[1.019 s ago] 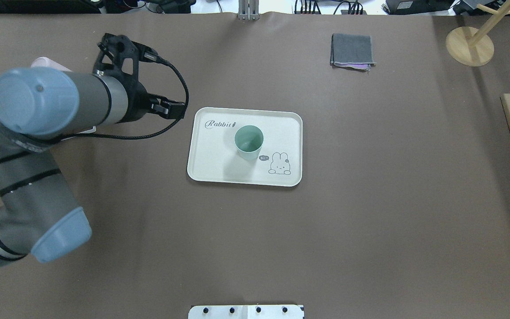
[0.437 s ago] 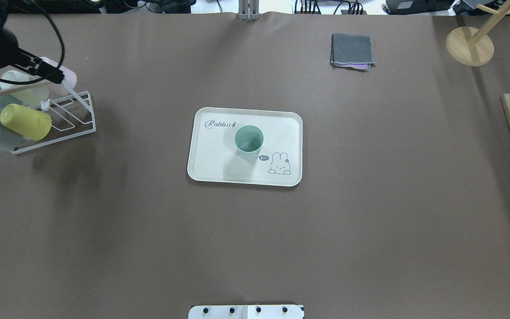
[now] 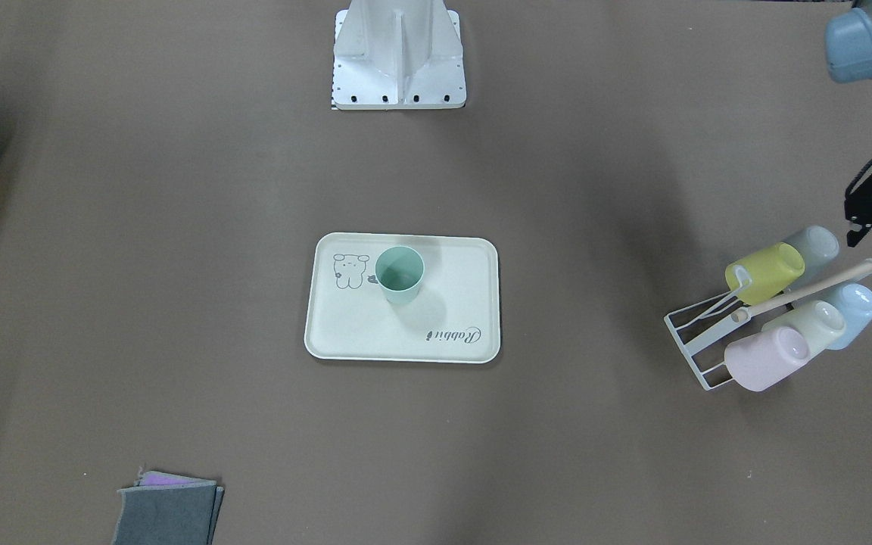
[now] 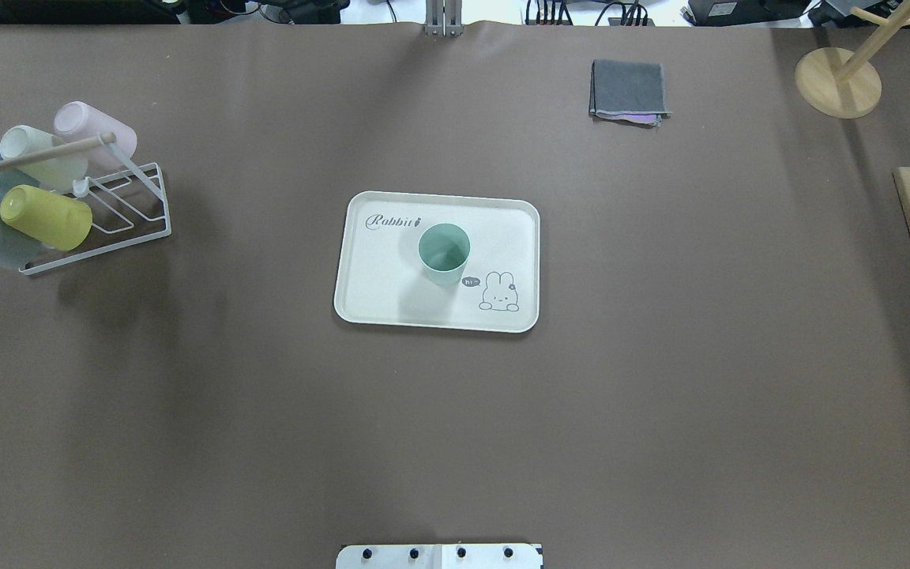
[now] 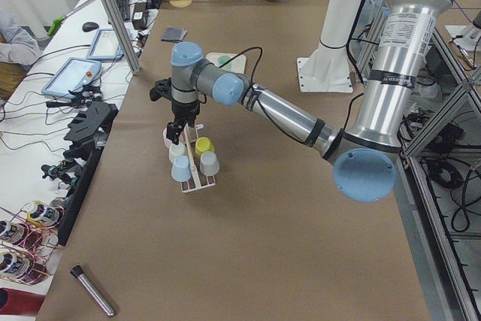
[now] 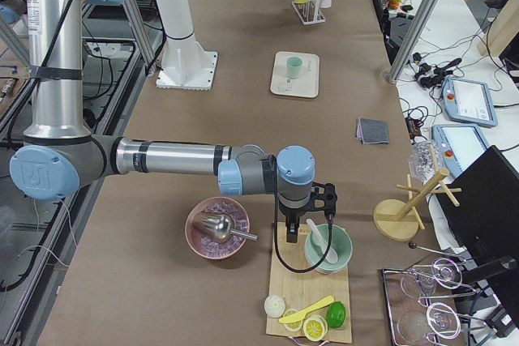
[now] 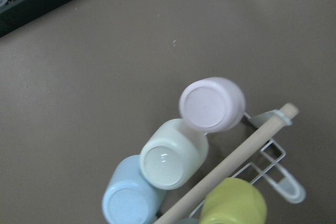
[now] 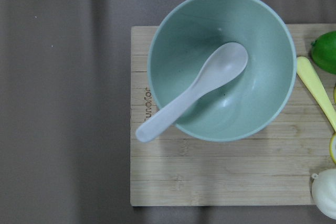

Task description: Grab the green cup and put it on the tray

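Observation:
The pale green cup (image 4: 444,253) stands upright on the cream tray (image 4: 368,292), near its middle, and nothing touches it. It also shows in the front view (image 3: 399,275) on the tray (image 3: 345,333). My left gripper (image 5: 175,131) hangs over the cup rack at the table's left end, far from the tray. Only a black part of it shows at the front view's edge (image 3: 866,208), but it is open. My right gripper (image 6: 290,232) hovers over a teal bowl at the far right end. It is open.
A white wire rack (image 4: 119,229) holds a yellow-green cup (image 4: 44,217), a pink cup (image 4: 95,126), a cream cup and blue cups. A folded grey cloth (image 4: 629,88) lies at the back right. A teal bowl with a spoon (image 8: 220,66) sits on a wooden board (image 8: 210,177).
My left arm has pulled back from beside the tray to the left and left the overhead view. The green cup and the tray have not moved.

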`<state>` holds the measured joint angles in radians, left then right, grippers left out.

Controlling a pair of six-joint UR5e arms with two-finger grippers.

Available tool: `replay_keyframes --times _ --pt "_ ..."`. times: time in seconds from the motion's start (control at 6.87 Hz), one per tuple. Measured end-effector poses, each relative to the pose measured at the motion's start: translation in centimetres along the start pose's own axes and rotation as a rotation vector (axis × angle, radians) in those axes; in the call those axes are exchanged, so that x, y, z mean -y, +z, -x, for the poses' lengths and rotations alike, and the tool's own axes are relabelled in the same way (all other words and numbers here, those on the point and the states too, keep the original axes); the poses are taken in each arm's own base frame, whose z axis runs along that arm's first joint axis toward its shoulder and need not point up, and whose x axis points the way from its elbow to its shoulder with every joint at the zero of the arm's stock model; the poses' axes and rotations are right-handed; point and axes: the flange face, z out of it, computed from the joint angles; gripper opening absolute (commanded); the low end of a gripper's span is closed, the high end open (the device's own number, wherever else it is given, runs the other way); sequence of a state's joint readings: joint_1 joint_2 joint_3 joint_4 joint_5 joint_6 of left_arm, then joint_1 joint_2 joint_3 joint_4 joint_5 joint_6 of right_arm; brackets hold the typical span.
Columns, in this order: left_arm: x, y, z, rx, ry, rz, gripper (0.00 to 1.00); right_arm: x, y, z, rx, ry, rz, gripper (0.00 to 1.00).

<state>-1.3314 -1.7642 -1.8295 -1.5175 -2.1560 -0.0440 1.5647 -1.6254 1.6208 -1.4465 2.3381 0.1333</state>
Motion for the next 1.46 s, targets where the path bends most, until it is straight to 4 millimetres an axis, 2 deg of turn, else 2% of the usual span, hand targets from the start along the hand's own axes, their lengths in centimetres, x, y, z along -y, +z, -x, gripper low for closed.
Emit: replay_keyframes --times 0.29,0.58,1.02,1.31,1.46 --pt "-3.4 0.0 5.2 0.008 0.014 0.033 0.99 0.0 0.1 -0.1 0.001 -0.001 -0.001 1.00" --pt "-7.9 0.4 9.1 -0.067 -0.052 0.095 0.99 0.0 0.4 -0.4 0.002 -0.006 -0.008 1.00" --pt "-13.4 2.2 12.9 -0.218 -0.232 0.150 0.99 0.0 0.6 -0.6 0.002 -0.005 -0.007 1.00" --pt "-17.5 2.1 16.3 -0.227 -0.347 0.154 0.99 0.0 0.6 -0.6 0.003 -0.005 -0.007 1.00" --pt "-18.9 1.6 17.6 -0.223 -0.380 0.144 0.99 0.0 0.7 -0.6 0.003 -0.005 -0.006 1.00"
